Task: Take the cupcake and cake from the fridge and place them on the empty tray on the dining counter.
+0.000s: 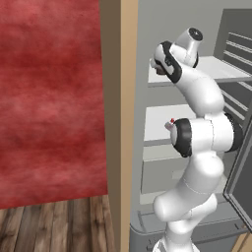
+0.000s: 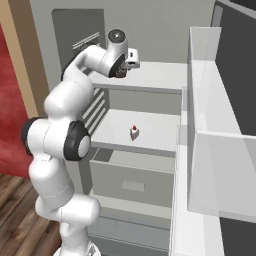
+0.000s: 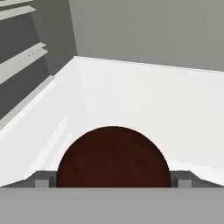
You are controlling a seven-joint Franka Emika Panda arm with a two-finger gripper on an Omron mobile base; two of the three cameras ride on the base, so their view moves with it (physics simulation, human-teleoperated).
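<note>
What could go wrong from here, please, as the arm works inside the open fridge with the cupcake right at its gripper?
1. The cupcake sits between the gripper's fingertips, but whether they grip it cannot be told; it might slip or topple on the upper shelf.
2. The cake stands on the shelf below; the elbow hangs near that shelf's edge and could knock it when withdrawing.
3. The fridge door's bins flank the arm, narrowing its way out.
</note>
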